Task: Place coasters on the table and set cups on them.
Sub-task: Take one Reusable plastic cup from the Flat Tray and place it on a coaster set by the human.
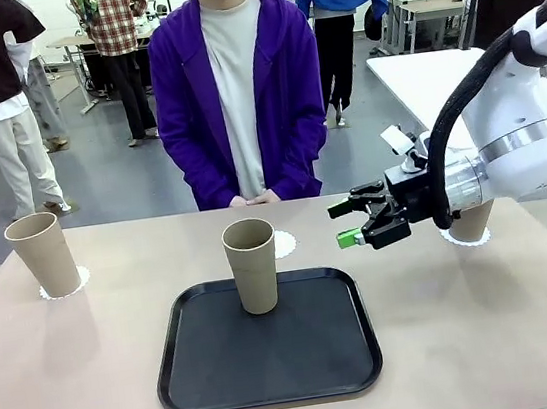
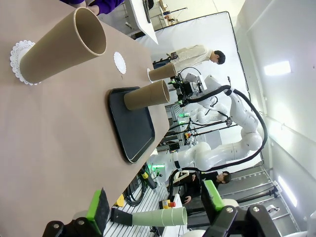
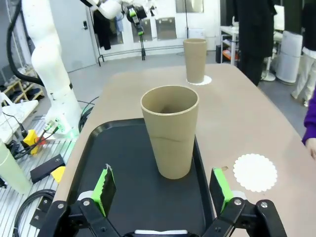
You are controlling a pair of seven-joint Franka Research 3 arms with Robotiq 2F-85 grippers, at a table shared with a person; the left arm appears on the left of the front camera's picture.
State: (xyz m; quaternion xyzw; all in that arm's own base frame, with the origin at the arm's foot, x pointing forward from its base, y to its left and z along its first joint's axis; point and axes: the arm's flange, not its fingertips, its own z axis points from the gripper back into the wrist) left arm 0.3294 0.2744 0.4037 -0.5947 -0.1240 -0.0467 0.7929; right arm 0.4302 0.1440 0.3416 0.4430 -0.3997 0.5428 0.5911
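Note:
One khaki cup (image 1: 252,265) stands upright on the black tray (image 1: 225,372); my right gripper (image 1: 352,222) hovers open just to its right, at rim height. In the right wrist view this cup (image 3: 170,131) stands between and beyond the green pads (image 3: 104,185), untouched. An empty coaster (image 1: 285,243) lies behind the tray on the table (image 1: 76,392). A second cup (image 1: 43,255) sits on a coaster (image 1: 65,285) at the far left. A third cup (image 1: 473,224) on a coaster (image 1: 465,238) is partly hidden behind my right arm. My left gripper (image 2: 155,202) is open, above the table's left end.
A person in a purple jacket (image 1: 239,98) stands at the far edge, hands clasped (image 1: 253,199). A white table (image 1: 438,72) stands at the back right. Bare tabletop lies on both sides of the tray. Other people stand farther back.

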